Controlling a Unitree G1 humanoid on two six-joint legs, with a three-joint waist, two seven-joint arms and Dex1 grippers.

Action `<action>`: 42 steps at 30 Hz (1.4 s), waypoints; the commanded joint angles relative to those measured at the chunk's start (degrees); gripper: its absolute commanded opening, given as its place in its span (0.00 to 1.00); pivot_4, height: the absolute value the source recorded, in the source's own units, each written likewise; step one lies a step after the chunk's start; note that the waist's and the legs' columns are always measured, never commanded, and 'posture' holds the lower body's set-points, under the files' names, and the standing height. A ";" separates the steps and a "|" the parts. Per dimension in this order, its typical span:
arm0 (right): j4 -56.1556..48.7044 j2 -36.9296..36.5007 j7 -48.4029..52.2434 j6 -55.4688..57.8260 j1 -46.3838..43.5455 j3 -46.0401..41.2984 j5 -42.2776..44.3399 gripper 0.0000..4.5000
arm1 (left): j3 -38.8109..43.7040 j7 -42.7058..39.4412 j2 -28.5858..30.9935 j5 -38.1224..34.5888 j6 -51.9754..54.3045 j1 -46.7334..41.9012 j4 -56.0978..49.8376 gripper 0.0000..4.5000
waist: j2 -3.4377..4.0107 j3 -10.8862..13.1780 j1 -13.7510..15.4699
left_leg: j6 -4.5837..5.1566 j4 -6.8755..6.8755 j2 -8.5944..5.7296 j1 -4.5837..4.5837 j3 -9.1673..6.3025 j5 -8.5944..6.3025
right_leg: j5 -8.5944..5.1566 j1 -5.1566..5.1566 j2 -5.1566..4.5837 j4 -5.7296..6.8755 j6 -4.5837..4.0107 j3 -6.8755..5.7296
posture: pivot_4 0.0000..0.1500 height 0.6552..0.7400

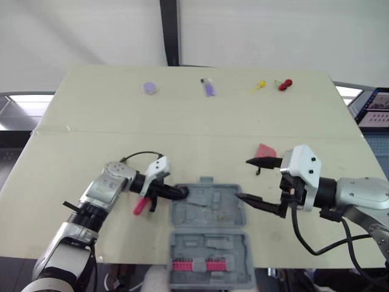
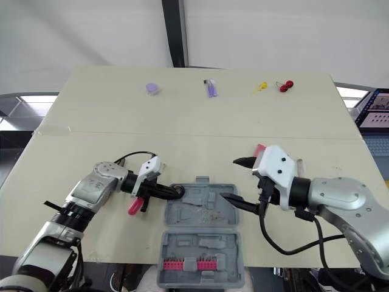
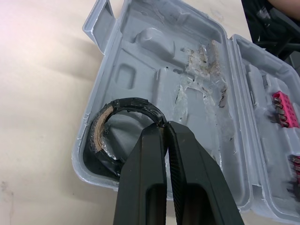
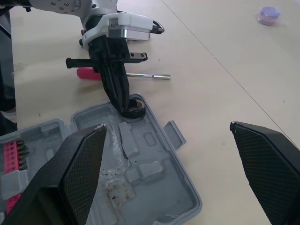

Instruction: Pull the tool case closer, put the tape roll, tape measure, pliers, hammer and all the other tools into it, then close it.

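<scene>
The left gripper (image 3: 162, 125) is clenched on the rim of the black ring-shaped tape roll (image 3: 129, 102), which sits, apparently seated, in the left corner of the open grey moulded-plastic tool case (image 3: 154, 70). The right gripper (image 1: 243, 179) is spread wide, empty. The roll is judged light and rigid, so a rim pinch suffices.

Case (image 1: 209, 210): grey; bit strip (image 1: 196, 265) pink.
Tape roll (image 3: 123, 123): black, tan core.
Screwdriver (image 4: 91, 73): pink handle, silver shaft.
Table (image 1: 194, 121): pale cream.
Cap (image 1: 150, 88): lilac.
Rag (image 1: 265, 150): red.
</scene>
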 commanded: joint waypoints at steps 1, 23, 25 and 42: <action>-1.87 0.34 -1.16 0.13 -0.79 -0.95 0.80 1.00 | -0.01 0.04 -0.42 0.93 -1.54 -1.19 0.59 0.01 | 0.00 0.00 0.01 | 0.00 0.00 0.00 0.00 0.00 0.00 | 0.00 0.00 0.00 0.00 0.00 0.00 | 1.00 1.00; -1.70 0.65 -1.29 0.61 -1.29 -0.86 1.16 1.00 | 0.95 -0.25 -1.22 0.74 -1.38 -0.04 -2.16 0.08 | 0.00 0.00 -0.02 | 0.00 0.01 0.00 0.00 0.00 0.00 | 0.00 0.00 0.00 0.01 0.00 0.00 | 1.00 1.00; -1.72 0.68 -1.26 0.56 -1.24 -0.86 1.16 1.00 | 0.91 -0.16 -1.14 0.83 -1.37 0.22 -2.53 0.24 | 0.00 0.00 -0.02 | 0.00 0.01 0.00 0.00 -0.01 0.00 | 0.00 0.00 0.00 0.01 0.00 0.00 | 1.00 1.00; -1.28 0.67 -0.96 0.56 -1.40 -0.80 1.32 1.00 | 4.61 0.26 0.69 -1.95 -0.28 1.06 -6.89 0.24 | 0.00 0.00 -0.05 | 0.00 0.01 0.00 0.00 -0.01 0.00 | 0.00 0.00 0.00 0.01 0.00 0.00 | 1.00 1.00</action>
